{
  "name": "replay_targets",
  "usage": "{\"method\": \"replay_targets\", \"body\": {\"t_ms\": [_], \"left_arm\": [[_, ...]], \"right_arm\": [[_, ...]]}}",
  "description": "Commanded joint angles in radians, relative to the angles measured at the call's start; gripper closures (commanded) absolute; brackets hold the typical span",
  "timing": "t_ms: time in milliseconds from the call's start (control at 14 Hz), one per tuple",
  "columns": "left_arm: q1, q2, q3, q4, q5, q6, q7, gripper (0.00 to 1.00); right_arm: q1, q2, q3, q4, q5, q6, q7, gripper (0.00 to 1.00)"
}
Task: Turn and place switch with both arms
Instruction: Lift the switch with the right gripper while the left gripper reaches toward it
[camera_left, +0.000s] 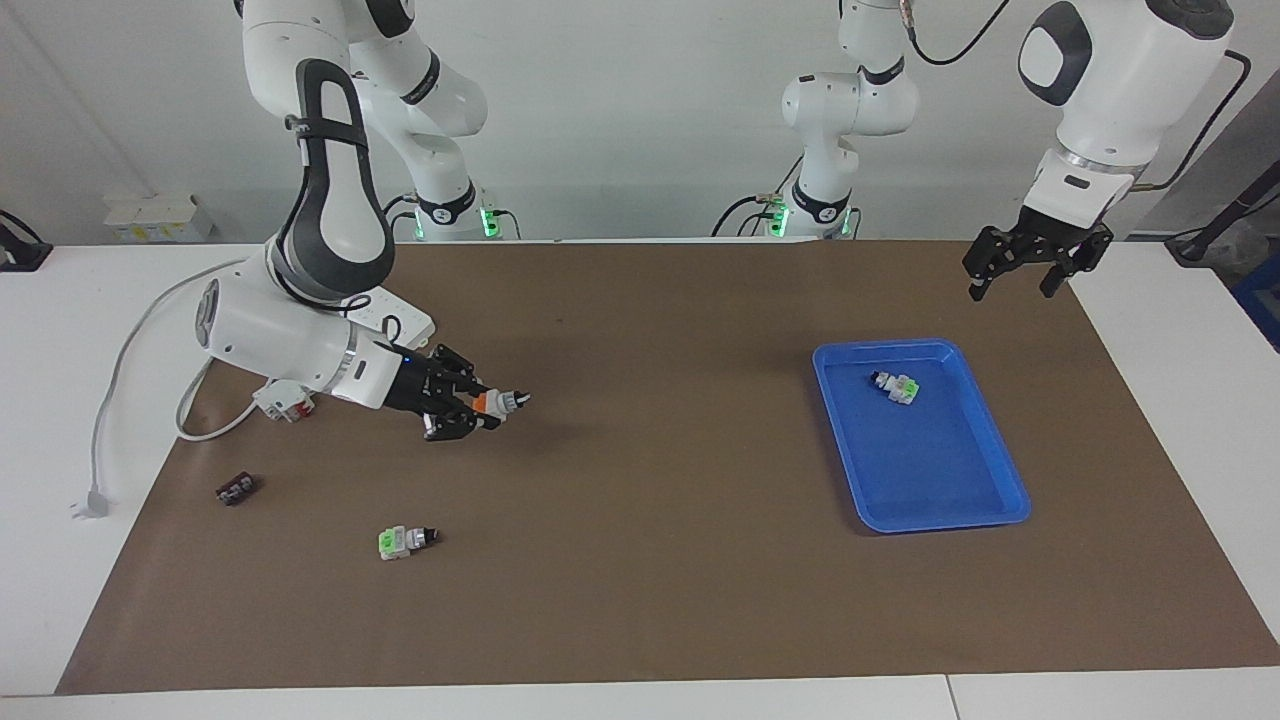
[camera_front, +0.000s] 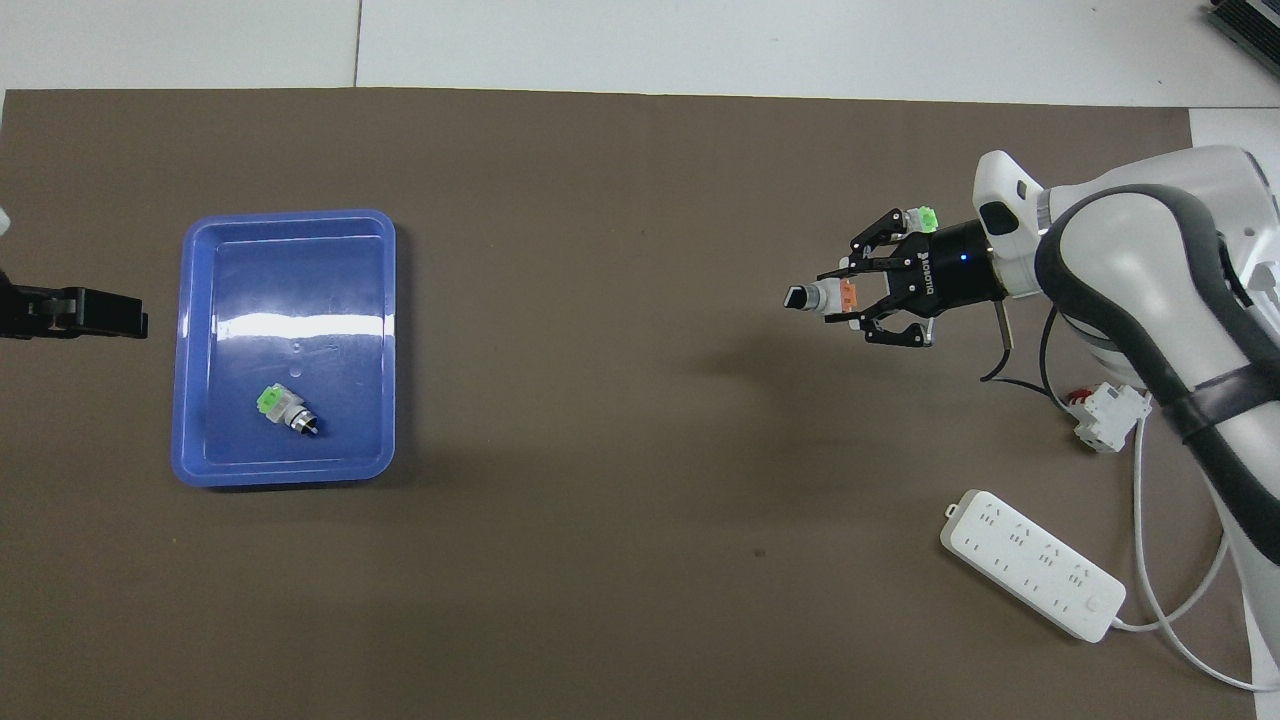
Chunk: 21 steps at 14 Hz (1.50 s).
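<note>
Right gripper is clamped on the switch by its orange end, carried in the air over the mat. Switch's long axis runs straight out from the fingertips, black knob tip leading, aimed toward the left arm's end of the table. Left gripper hangs with fingers spread and nothing in them, well apart from the switch, waiting by the blue tray. Judging by that, handover needs the right arm to travel knob-first.

One switch lies in the tray toward the left arm's end; another toward the right arm's.
</note>
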Motion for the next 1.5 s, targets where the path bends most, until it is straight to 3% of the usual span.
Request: {"method": "replay_targets", "body": {"t_ms": [0, 215, 430, 645, 932, 1290, 1433], "left_arm": [[-0.052, -0.029, -0.024, -0.016, 0.021, 0.013, -0.022, 0.00], [-0.089, -0.027, -0.064, -0.016, -0.017, 0.035, -0.023, 0.00], [-0.123, -0.027, -0.066, -0.025, -0.253, 0.101, -0.043, 0.00], [-0.192, -0.027, -0.066, -0.030, -0.323, 0.163, -0.040, 0.00], [-0.232, -0.029, -0.067, -0.072, -0.471, 0.275, 0.047, 0.04], [-0.231, -0.018, -0.067, -0.077, -0.599, 0.327, 0.204, 0.23], [-0.229, -0.017, -0.066, -0.074, -0.693, 0.339, 0.271, 0.36]], "right_arm": [[0.064, -0.051, -0.002, -0.037, 0.091, 0.052, 0.049, 1.00], [0.175, -0.103, -0.002, -0.073, 0.175, 0.173, 0.126, 1.00], [0.279, -0.131, -0.002, -0.104, 0.342, 0.301, 0.124, 1.00], [0.394, -0.154, -0.002, -0.116, 0.450, 0.462, 0.163, 1.00], [0.469, -0.189, 0.000, -0.117, 0.487, 0.572, 0.232, 1.00], [0.469, -0.246, 0.000, -0.144, 0.487, 0.557, 0.243, 1.00], [0.469, -0.264, -0.002, -0.167, 0.487, 0.543, 0.237, 1.00]]}}
